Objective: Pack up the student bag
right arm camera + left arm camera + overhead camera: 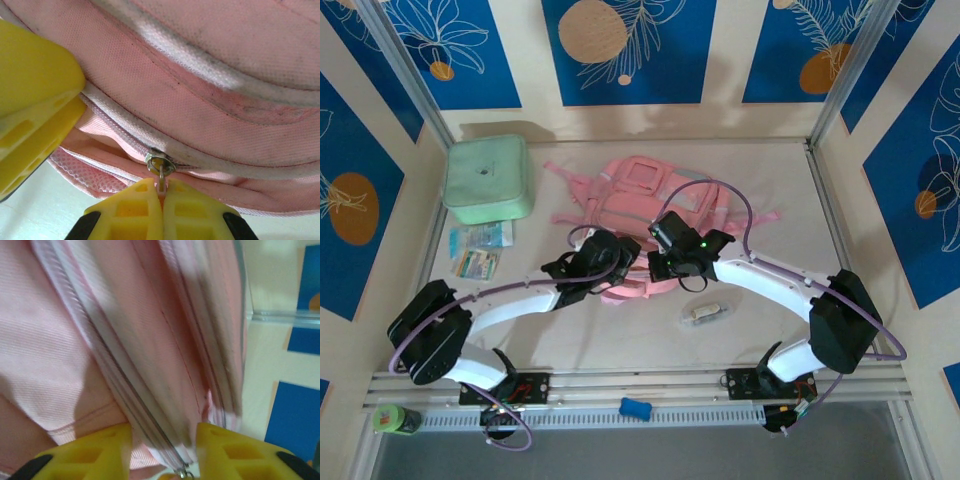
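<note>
My two arms bend inward from the near rail, wrists almost meeting at the near edge of the student bag (640, 185), which lies flat mid-table towards the far wall. My right gripper (162, 200) is clamped tight on the zip pull (160, 170). My left gripper (165, 450) has its fingers apart with the zip seam (116, 380) between them; whether they pinch it, I cannot tell. The mint case (488, 178) sits far left, with packets (480, 250) just near of it. A small wrapped item (705, 313) lies just near of my right forearm. Open table lies near-centre, between my bases.
</note>
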You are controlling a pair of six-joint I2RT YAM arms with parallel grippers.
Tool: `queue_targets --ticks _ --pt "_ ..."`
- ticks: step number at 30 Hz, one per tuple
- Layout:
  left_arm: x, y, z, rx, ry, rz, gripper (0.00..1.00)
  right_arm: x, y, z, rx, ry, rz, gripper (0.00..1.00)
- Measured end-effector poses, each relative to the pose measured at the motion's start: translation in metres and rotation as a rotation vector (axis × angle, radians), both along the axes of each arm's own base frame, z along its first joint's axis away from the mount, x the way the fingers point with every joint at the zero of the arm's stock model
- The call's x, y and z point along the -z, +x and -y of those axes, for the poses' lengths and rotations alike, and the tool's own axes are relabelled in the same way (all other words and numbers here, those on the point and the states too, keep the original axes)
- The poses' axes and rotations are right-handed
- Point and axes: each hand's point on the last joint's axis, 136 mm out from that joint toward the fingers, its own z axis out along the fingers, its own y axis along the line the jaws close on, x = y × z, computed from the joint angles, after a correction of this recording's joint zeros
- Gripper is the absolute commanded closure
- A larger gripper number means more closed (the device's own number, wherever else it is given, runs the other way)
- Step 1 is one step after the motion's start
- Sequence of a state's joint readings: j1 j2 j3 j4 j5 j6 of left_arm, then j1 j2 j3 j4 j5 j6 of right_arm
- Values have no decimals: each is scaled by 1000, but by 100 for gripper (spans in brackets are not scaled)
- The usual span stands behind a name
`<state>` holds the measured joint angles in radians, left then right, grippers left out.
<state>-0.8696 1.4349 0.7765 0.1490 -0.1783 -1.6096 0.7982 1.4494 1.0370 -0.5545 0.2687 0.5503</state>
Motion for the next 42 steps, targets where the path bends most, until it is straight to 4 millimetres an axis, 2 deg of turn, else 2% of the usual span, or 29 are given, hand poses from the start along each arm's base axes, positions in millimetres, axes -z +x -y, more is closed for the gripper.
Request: queue_targets --ticks 6,9,12,18,22,25,30,35,42 --pt "4 5 1 -61 12 -6 69 -1 1 -1 0 4 4 100" --pt "5 8 2 -80 9 -9 88 -1 1 -1 0 3 4 100" --pt "3 11 3 -87 11 0 100 0 2 1 5 -7 8 100" --pt "-8 15 -8 -59 52 41 100 1 3 12 22 -48 22 100" --pt "-25 19 -34 -34 85 68 100 -7 6 34 71 -59 59 100" --pt "-32 19 -55 -9 98 71 100 -13 17 54 124 -49 81 100" --pt "-25 14 -74 66 118 56 100 -10 38 76 174 -38 75 100" --pt "-20 16 -90 127 151 57 100 8 55 94 209 -79 40 100" --pt "-15 13 -91 218 183 74 100 12 57 90 183 -27 -11 100"
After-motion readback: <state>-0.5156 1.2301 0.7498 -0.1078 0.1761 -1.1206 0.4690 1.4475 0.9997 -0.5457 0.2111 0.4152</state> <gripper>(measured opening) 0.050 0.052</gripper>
